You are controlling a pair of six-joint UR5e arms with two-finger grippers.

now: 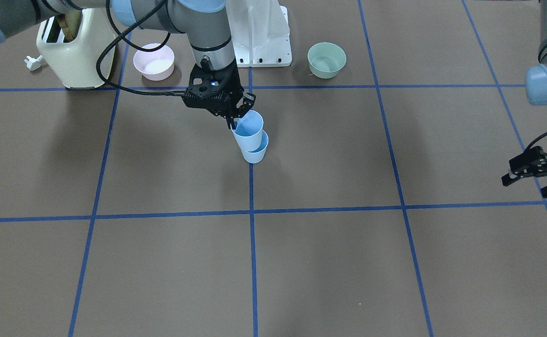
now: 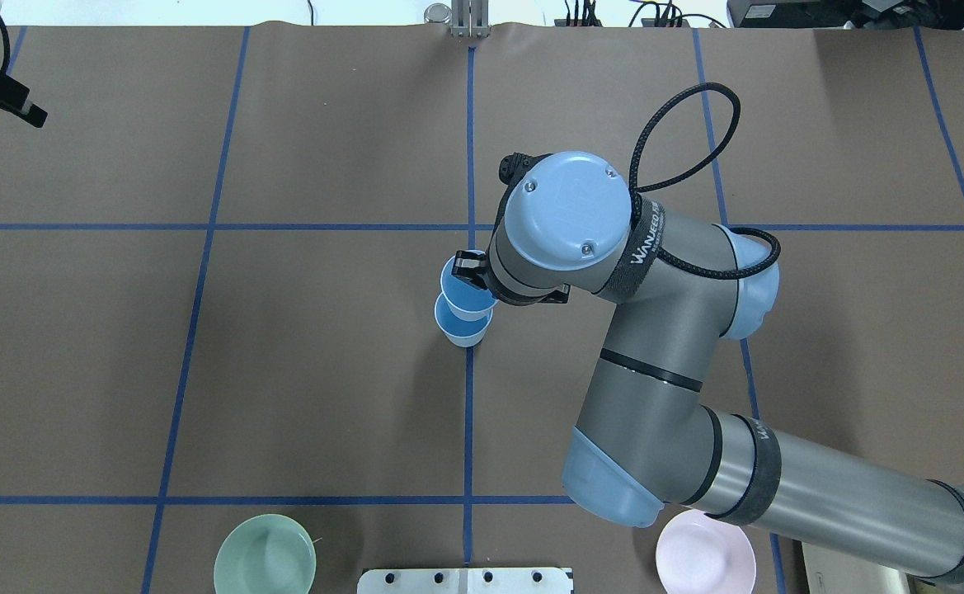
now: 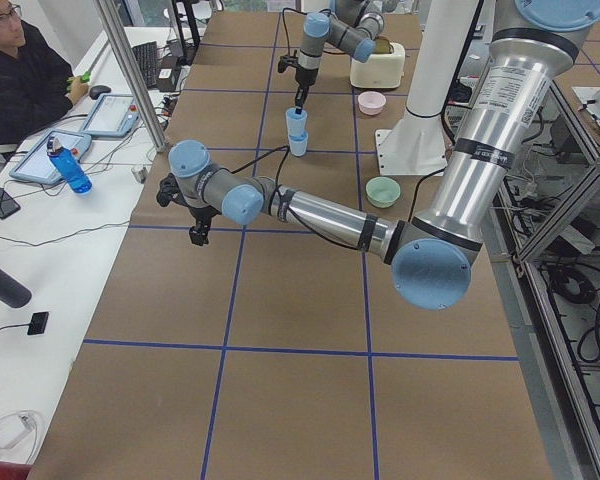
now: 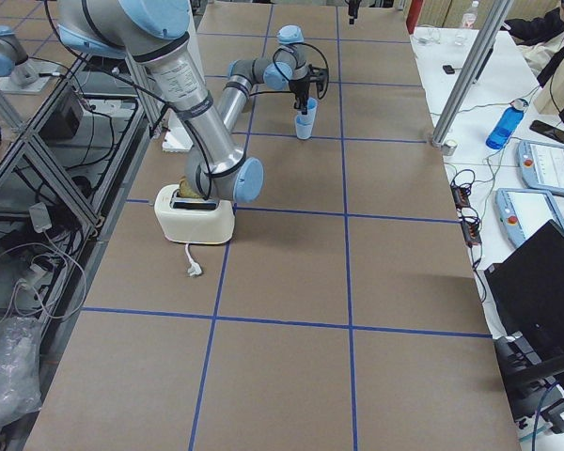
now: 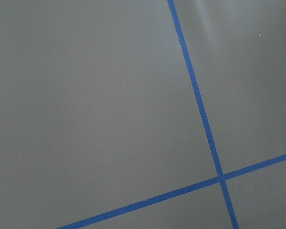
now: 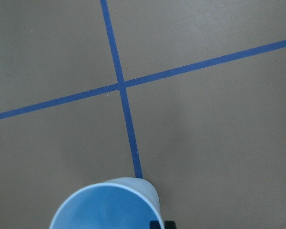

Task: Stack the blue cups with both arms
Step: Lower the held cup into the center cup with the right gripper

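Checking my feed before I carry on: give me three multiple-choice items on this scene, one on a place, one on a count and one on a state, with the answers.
1. Where on the table does the lower blue cup stand?
A) on a blue tape line
B) mid-square, away from the lines
C) at the very edge

2. How many bowls are out?
A) one
B) two
C) four

3. What state is the left gripper in?
A) shut on a cup
B) open, holding nothing
C) out of sight

Answers:
1 A: the tape line runs straight under the cup.
2 B: there is a pink bowl and a mint-green bowl.
3 B: its fingers are spread apart, while the right gripper pinches the rim of the upper blue cup.
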